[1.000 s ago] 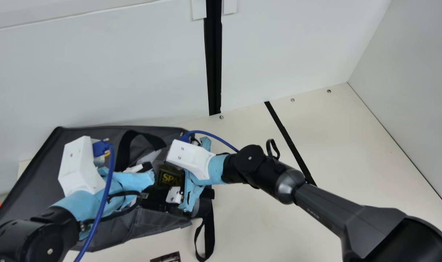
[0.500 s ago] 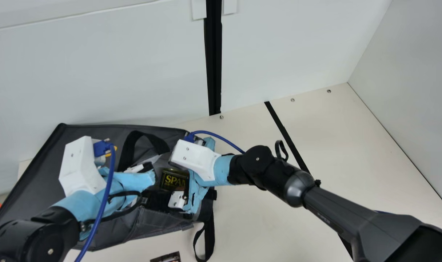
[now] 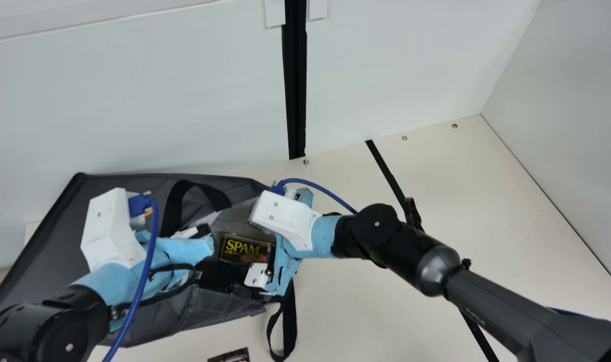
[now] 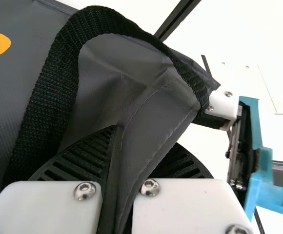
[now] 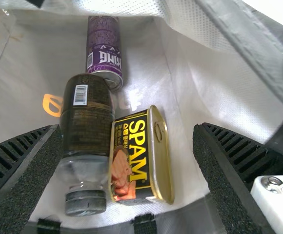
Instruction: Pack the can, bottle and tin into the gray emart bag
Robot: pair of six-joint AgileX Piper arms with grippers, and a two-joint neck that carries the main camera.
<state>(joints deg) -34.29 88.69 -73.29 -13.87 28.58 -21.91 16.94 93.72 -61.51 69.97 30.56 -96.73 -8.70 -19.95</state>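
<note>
Two arms (image 3: pixel 471 286) angled in over gray emart bag (image 3: pixel 49 256).
Left gripper (image 3: pixel 202 246) pinching its fabric; right gripper (image 3: pixel 285 261) spread wide, nothing held; cream table (image 3: pixel 365 306), pale wall (image 3: pixel 134 100).

In the right wrist view, purple with white lettering was seen on the can (image 5: pixel 102 46) at upper centre, dark brown on the bottle (image 5: pixel 87 126) at centre left, and black, gold and yellow on the tin (image 5: pixel 136 156) at centre. Dark gray was shown by the bag (image 3: pixel 59 226) at the main view's lower left.
</note>
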